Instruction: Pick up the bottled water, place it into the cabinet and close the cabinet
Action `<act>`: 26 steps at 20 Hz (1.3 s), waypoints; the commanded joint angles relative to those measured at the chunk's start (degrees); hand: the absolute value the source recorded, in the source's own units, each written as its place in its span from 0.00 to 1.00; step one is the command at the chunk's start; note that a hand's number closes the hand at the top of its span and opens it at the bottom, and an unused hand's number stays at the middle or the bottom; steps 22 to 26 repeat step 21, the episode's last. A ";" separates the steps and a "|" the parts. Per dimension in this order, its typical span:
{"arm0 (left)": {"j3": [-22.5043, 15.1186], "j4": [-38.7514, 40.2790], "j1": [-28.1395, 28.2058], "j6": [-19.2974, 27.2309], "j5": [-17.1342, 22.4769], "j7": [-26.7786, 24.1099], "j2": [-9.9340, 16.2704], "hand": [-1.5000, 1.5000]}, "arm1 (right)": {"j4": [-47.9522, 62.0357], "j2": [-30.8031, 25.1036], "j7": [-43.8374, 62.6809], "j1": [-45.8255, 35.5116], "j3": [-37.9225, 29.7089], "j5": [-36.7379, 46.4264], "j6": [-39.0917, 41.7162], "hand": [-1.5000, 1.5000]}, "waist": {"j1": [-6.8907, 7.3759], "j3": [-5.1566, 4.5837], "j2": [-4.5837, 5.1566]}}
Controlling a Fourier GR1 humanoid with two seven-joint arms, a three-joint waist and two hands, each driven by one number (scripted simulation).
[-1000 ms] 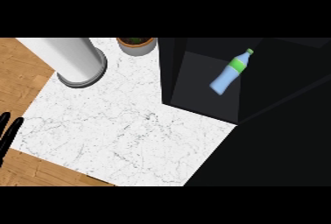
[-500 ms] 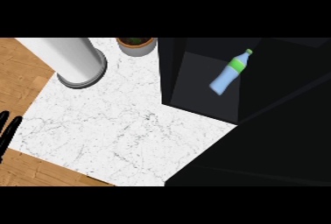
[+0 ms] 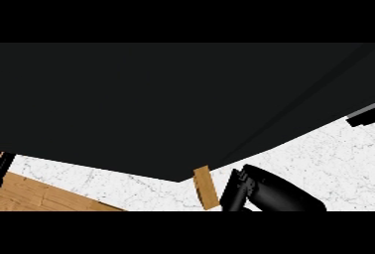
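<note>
A large black cabinet surface [image 3: 168, 104] fills most of the head view. The bottled water does not show anywhere. A black hand [image 3: 273, 194], which I take for my right one, comes in at the lower edge right of the middle, just below the cabinet's slanting lower edge. It shows as a rounded dark mass over the white marble counter [image 3: 330, 163]. A short wooden strip [image 3: 207, 187] lies just left of it. Nothing shows in that hand.
White marble also shows at the lower left, and a wooden surface [image 3: 36, 196] borders it in the corner. A small grey and black piece [image 3: 360, 116] sticks out at the right edge next to the cabinet.
The view has changed sharply: the open cabinet with the bottle, the grey cylinder and the pot no longer show. Black cabinet surface now covers the view, and a hand appears at the bottom.
</note>
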 commanded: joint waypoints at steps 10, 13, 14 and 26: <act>0.43 1.68 0.38 -0.58 0.79 -0.15 -0.92 0.00 | 28.55 10.65 6.64 -30.21 -12.17 6.40 -25.19 1.00 | -1.68 0.68 -0.61; 1.04 2.35 0.46 -1.92 1.17 -0.76 -1.02 0.00 | 34.99 10.69 6.24 -36.51 -15.32 4.93 -30.45 1.00 | -1.60 0.69 -0.58; 1.50 2.84 0.16 -1.47 1.61 0.04 -0.37 0.00 | 36.67 10.72 5.83 -37.18 -15.40 3.95 -32.51 0.00 | -2.31 0.79 -0.51; 2.17 2.85 1.49 -2.77 1.80 -0.36 -0.26 0.00 | 43.04 10.73 5.04 -42.03 -15.06 -0.50 -38.98 0.00 | -2.24 0.83 -0.64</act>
